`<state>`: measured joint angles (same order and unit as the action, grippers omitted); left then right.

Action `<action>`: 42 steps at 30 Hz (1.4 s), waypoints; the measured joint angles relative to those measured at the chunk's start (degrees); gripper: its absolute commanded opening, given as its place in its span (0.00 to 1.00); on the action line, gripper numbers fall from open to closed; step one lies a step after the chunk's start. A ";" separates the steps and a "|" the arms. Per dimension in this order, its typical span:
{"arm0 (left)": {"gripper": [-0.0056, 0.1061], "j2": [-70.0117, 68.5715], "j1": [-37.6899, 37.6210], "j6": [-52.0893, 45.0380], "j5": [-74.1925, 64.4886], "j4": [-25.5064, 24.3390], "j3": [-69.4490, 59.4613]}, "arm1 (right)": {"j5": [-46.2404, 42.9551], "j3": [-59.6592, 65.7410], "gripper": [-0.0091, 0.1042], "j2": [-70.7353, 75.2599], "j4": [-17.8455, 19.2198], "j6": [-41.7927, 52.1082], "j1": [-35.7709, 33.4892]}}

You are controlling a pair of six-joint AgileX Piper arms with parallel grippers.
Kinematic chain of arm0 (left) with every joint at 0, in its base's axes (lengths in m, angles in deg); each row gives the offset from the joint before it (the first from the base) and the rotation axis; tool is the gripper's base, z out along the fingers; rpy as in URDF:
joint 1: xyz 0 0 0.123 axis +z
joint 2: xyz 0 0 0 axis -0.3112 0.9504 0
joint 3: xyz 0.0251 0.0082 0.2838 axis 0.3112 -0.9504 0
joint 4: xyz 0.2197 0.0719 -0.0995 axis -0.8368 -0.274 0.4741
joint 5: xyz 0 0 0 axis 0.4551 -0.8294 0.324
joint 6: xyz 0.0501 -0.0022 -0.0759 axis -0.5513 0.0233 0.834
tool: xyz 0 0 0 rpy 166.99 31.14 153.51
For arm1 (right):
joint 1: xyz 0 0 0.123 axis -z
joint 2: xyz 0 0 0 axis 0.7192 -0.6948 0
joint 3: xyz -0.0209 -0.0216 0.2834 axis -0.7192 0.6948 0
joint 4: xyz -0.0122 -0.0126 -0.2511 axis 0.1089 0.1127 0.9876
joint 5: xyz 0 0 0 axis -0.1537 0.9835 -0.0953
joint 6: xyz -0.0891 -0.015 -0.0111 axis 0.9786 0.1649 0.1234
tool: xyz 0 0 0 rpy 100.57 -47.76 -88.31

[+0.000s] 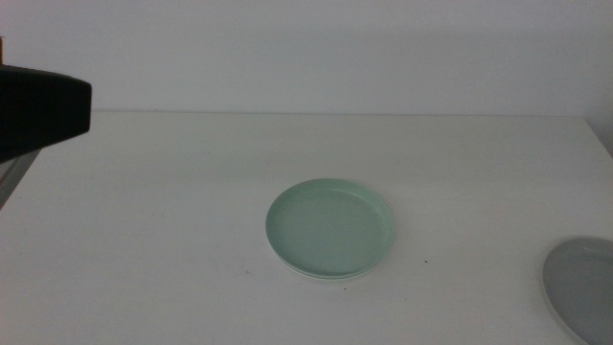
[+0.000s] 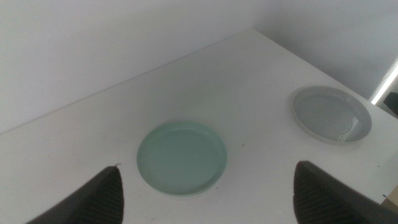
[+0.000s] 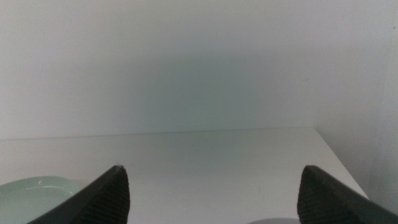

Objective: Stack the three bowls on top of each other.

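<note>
Two bowls (image 1: 330, 230) (image 1: 584, 287) lie flat, upright.

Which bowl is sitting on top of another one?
The mint green bowl in the middle of the table. A thin white rim peeks out beneath it, so it rests on something white. The grey bowl sits alone near the table's right edge.

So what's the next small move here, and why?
Probably bring the right end effector, open and empty, over the grey bowl at the table's right edge. The mint green bowl already sits on a pale rim, seemingly the white bowl; grey lies apart.
</note>
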<state>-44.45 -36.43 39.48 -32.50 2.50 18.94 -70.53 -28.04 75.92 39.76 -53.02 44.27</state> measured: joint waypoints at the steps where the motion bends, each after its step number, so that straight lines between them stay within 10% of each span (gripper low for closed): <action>1: 0.89 0.00 0.00 0.00 0.00 0.00 0.00 | 0.00 0.00 0.89 0.00 0.00 -0.21 0.00; 14: 0.89 0.00 0.00 0.00 0.00 0.00 0.00 | 2.14 -3.38 0.89 -2.61 -2.31 -4.13 0.00; 28: 0.89 0.00 0.00 0.00 0.04 0.00 0.00 | 46.21 -40.99 0.89 -34.96 -2.63 -3.39 0.00; 42: 0.89 0.00 0.00 0.00 0.04 0.00 0.00 | 52.20 -43.42 0.89 -39.06 -5.06 -4.09 0.00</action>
<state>-44.45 -36.43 39.48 -32.45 2.50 18.94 -18.33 -71.46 36.85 34.70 -57.11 44.27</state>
